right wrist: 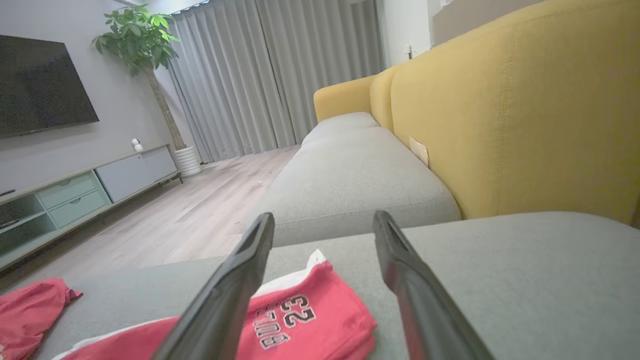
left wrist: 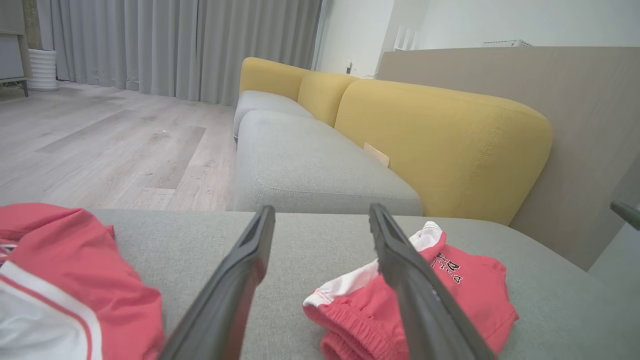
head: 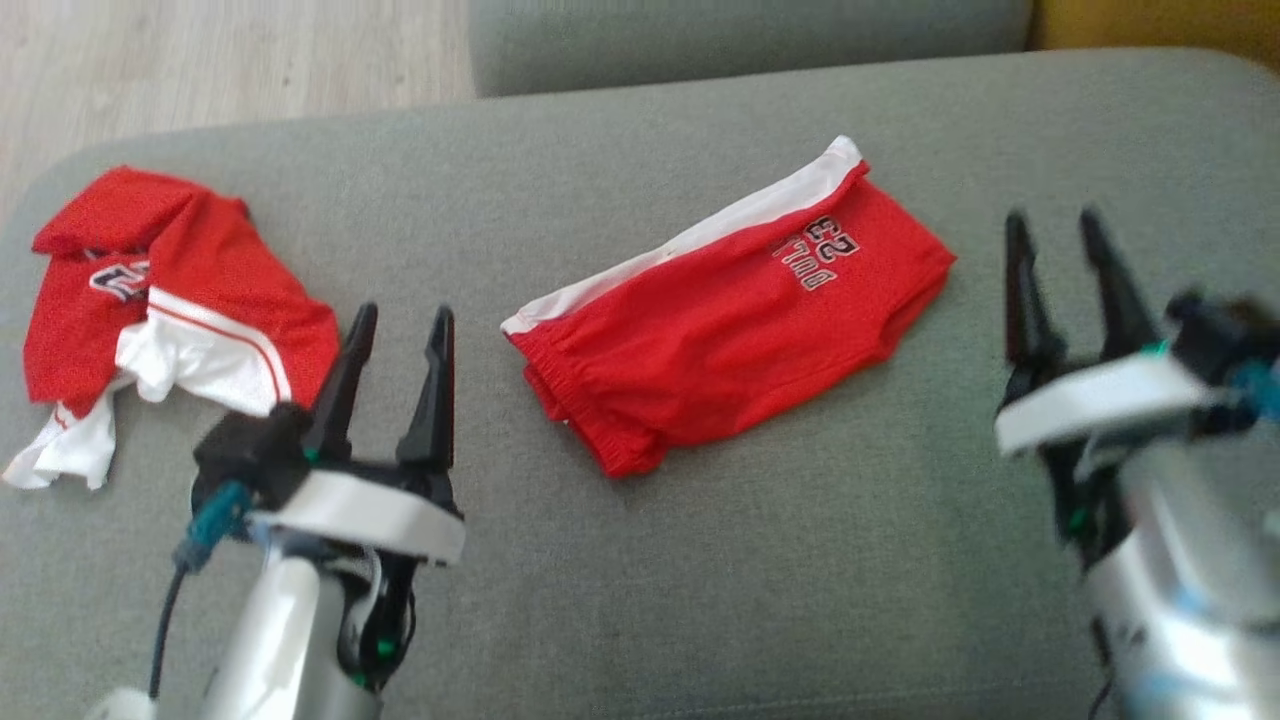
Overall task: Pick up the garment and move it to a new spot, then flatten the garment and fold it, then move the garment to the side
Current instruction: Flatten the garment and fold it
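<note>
I'd say the left tool is risking pulling the fold open if it goes pinching only the top layer of the folded red shorts. It is gaping fully, gripping nothing, hovering over the grey sofa cushion. The right tool is doing the same, touching nothing. The shorts are lying between them, mid-cushion. A crumpled red and white shirt is sitting just beside the left tool, near the cushion's edge.

Soft, even daylight fills every view, bright without glare. The red shorts cast only a faint shadow at their six o'clock edge. In the head view the right gripper, at three o'clock, is smeared with blur. Both wrist views stretch towards their edges.
</note>
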